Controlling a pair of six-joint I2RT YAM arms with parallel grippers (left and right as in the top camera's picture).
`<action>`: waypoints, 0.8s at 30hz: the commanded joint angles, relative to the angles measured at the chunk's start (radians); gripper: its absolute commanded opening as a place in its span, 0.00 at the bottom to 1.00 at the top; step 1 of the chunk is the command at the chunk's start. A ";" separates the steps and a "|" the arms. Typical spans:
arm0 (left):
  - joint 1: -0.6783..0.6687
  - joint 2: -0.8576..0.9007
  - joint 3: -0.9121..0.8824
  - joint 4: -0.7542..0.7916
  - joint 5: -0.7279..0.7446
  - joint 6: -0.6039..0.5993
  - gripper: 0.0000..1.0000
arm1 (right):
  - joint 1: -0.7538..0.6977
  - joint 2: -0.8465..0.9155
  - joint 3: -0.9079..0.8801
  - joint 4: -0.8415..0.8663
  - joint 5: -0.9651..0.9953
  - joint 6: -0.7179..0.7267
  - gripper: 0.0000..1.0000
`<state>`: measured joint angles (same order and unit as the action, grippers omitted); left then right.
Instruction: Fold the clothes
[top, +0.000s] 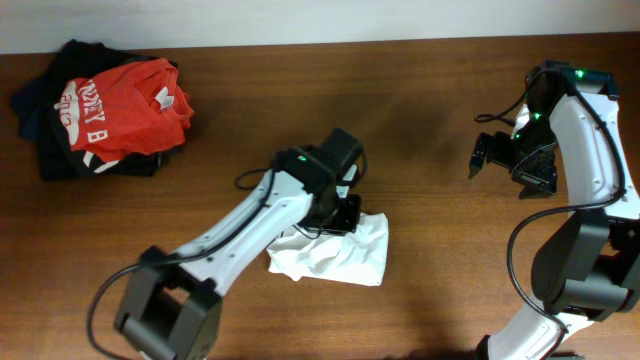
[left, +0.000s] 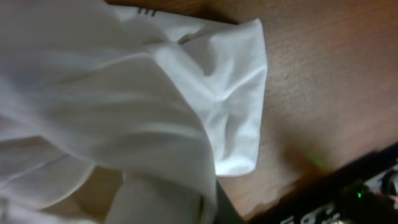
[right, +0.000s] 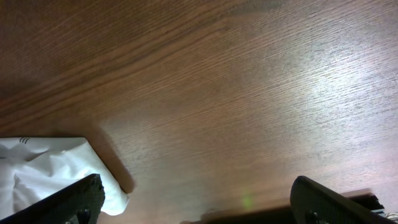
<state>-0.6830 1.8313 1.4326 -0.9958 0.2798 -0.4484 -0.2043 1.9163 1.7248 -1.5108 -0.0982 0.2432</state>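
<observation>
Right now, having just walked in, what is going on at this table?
The left end effector is raised over a crumpled white garment near the middle of the table; cloth fills its camera, so whether it grips is unclear. The right end effector hangs open over bare wood, holding nothing. A red T-shirt lies on dark clothes in the far corner, untouched.

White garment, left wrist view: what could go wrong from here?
1. The white garment lies bunched and creased, with folds draped close over the left gripper. The cloth may snag on it and get dragged when the arm lifts.
2. The right gripper hangs open over bare table, apart from the cloth. A one-armed pull would likely slide the whole bundle rather than fold it.
</observation>
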 joint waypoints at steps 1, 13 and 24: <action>-0.037 0.056 0.002 0.043 0.020 -0.052 0.27 | 0.001 -0.007 0.006 0.000 -0.005 0.008 0.99; -0.118 -0.016 0.122 0.097 0.364 0.115 0.65 | 0.001 -0.007 0.006 0.000 -0.005 0.008 0.99; 0.215 -0.070 0.150 -0.282 -0.069 0.006 0.77 | 0.001 -0.007 0.006 0.000 -0.005 0.008 0.99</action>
<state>-0.5995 1.7840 1.5696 -1.2484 0.3073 -0.4286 -0.2043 1.9163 1.7248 -1.5105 -0.0986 0.2436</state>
